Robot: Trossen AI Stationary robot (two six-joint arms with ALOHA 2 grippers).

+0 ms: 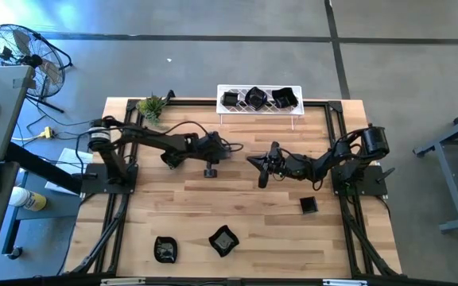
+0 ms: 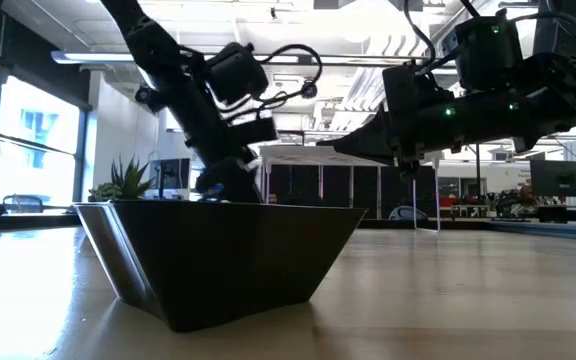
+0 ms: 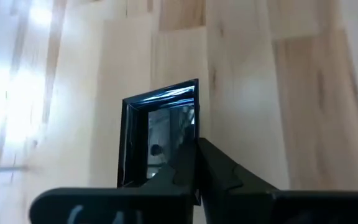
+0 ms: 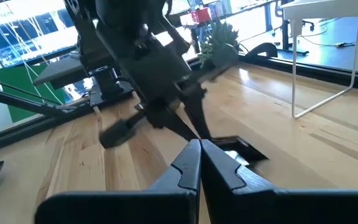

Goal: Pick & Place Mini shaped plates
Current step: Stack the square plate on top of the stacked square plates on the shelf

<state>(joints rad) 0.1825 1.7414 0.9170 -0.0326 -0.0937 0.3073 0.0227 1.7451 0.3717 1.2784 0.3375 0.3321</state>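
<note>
My left gripper [image 1: 211, 168] hangs over the table's middle, shut on a small glossy black square plate [image 3: 157, 134], which also shows in the right wrist view [image 4: 238, 148]. My right gripper [image 1: 261, 180] hovers just right of it, shut and empty, pointing toward the left arm [image 4: 199, 152]. Three more black plates rest on the bare table: a square one [image 1: 308, 205], a wavy one [image 1: 223, 241] and another [image 1: 165, 249]. Three others stand in the white rack [image 1: 259, 110] at the far edge. My left gripper pinches the square plate's rim [image 3: 191, 115] on one side, between its two fingers [image 3: 213, 168], coming from above and pointing down. The plate stays near level under the fingers. Whether its base is on the table or just off it, I cannot tell.
A small green plant [image 1: 151, 106] stands at the far left corner. In the low view one plate [image 2: 218, 255] fills the foreground and hides the table behind it. Black frame rails [image 1: 110, 230] run along the table's sides. Bare wood lies between the arms and the near plates.
</note>
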